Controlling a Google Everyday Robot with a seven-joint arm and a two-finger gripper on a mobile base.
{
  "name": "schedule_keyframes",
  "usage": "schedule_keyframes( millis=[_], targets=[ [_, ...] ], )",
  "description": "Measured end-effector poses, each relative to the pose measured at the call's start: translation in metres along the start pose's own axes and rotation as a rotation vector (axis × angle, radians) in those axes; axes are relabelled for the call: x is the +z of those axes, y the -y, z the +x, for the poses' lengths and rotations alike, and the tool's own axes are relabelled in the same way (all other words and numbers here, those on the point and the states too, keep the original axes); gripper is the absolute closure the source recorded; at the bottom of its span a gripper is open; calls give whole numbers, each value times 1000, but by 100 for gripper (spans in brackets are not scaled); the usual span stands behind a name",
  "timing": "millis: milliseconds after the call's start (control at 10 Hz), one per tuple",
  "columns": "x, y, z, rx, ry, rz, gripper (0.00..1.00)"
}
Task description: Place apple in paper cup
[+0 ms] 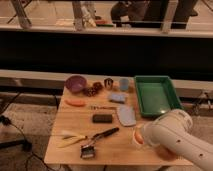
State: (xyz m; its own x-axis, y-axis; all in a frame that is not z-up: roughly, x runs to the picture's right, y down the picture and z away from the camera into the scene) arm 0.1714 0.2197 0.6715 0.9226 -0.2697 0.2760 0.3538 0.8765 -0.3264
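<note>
currently the gripper sits at the front right of the table, mostly hidden behind the white arm; its grip state cannot be told. the apple shows beside it, directly over the paper cup.

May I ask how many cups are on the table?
3: metal cup and blue cup at the back; white cup front right by the apple, partly hidden by the arm, whose gripper is there.
</note>
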Motion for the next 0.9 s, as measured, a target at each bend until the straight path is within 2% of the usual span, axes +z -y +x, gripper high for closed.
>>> schedule_keyframes(
  millis=[200, 300, 600, 900],
  targets=[
    [0, 5, -3, -3, 8, 3, 30],
    [0, 7, -3, -1, 10, 4, 25],
    [1, 11, -4, 2, 13, 3, 23],
    [4, 17, 3, 14, -12, 3, 23]
  ],
)
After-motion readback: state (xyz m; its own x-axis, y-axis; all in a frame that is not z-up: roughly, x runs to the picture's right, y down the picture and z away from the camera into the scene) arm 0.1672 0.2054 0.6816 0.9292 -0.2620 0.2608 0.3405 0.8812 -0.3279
